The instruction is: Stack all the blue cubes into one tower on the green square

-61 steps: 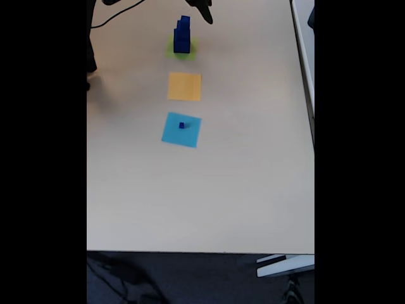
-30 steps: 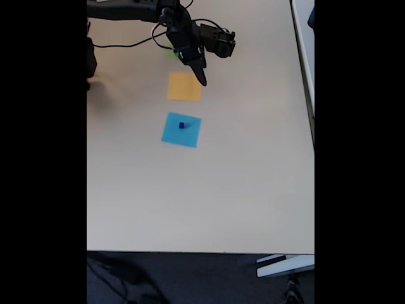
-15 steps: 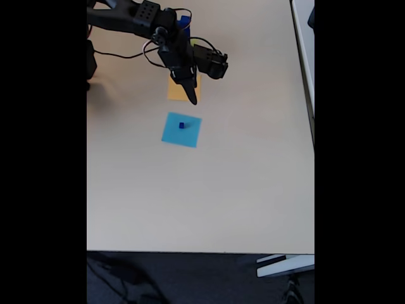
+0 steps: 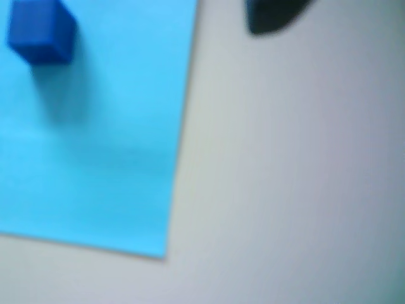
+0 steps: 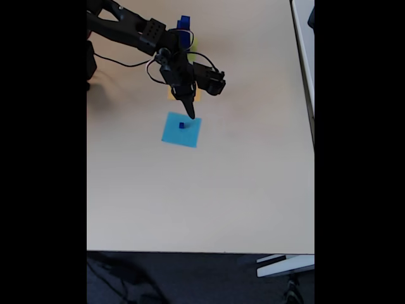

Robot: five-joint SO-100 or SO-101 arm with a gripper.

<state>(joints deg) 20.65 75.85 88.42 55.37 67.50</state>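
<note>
A tiny blue cube (image 5: 181,125) sits on a light-blue paper square (image 5: 180,134); in the wrist view this cube (image 4: 41,31) lies at the top left on the blue paper (image 4: 101,139). My gripper (image 5: 190,115) hangs just beyond the cube, over the paper's far edge, its fingers partly open with nothing held. One dark fingertip (image 4: 272,16) shows at the wrist view's top. Behind the arm stands the tower (image 5: 184,26) of blue cubes on the green square (image 5: 192,43), both partly hidden.
An orange paper square (image 5: 172,95) lies between the green and light-blue squares, mostly covered by the gripper. The arm and its cables reach in from the top left. The table's front edge (image 5: 202,252) is far below, and the right edge lies well off.
The arm has swung away from the tower, passed over the orange square and come down to the far edge of the light-blue square. The tiny cube has not moved.
</note>
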